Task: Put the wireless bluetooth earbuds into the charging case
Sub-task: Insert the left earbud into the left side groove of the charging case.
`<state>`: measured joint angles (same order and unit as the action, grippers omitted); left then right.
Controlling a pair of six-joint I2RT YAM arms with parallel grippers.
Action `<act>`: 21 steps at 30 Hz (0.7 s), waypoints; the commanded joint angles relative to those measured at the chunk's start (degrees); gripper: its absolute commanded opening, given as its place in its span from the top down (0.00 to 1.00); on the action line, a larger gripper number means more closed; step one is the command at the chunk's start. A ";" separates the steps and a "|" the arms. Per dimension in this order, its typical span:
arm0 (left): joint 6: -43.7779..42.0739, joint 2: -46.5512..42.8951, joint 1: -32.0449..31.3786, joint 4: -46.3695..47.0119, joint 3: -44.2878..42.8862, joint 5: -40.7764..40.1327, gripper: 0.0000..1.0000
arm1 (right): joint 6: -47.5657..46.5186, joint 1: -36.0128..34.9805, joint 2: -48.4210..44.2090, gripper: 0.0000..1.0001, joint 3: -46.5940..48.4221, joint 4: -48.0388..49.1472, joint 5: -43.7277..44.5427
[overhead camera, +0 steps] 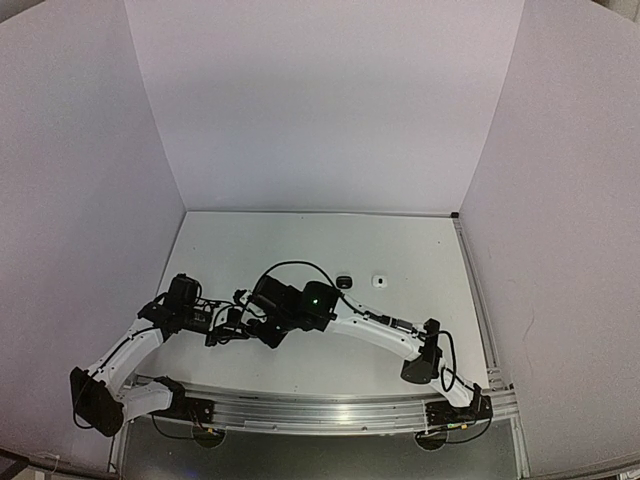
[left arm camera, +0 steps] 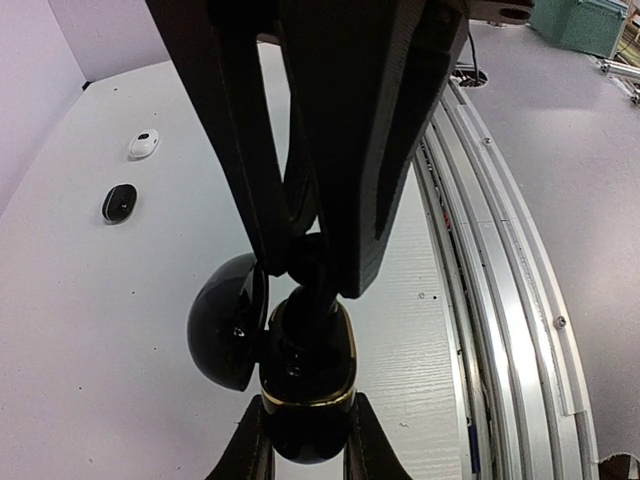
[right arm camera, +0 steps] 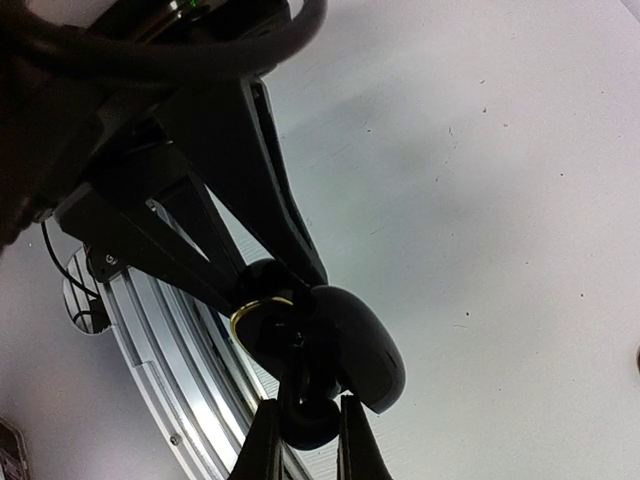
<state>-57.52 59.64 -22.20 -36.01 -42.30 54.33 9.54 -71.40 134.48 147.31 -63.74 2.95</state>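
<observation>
My left gripper (left arm camera: 305,440) is shut on a black charging case (left arm camera: 312,375) with a gold rim, held above the table with its lid (left arm camera: 225,320) swung open to the left. My right gripper (right arm camera: 305,430) is shut on a black earbud (right arm camera: 310,418), and the bud's far end reaches into the open case (right arm camera: 262,318) beside the lid (right arm camera: 368,345). In the top view both grippers meet near the table's front left, the left gripper (overhead camera: 232,328) facing the right gripper (overhead camera: 262,328). Other earbuds are out of view.
Two small rounded pieces lie mid-table, one black (overhead camera: 344,282) and one white (overhead camera: 380,281); they also show in the left wrist view, the black one (left arm camera: 119,202) and the white one (left arm camera: 143,144). The aluminium rail (left arm camera: 500,270) runs along the near edge.
</observation>
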 commanded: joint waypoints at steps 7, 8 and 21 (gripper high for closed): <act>-0.62 -1.10 -0.79 0.42 -2.27 1.97 1.00 | 0.78 0.20 2.40 1.00 3.43 1.32 -1.75; -0.67 -1.16 -0.92 0.48 -2.27 1.96 1.00 | 0.81 0.20 2.56 1.00 3.45 1.36 -1.64; 0.76 -0.83 -2.07 0.90 -2.41 3.01 1.00 | 0.04 0.20 3.63 1.00 4.63 5.44 -0.37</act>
<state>-57.43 59.64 -22.94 -36.59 -42.30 52.16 9.85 -71.40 136.81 150.08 -63.90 2.15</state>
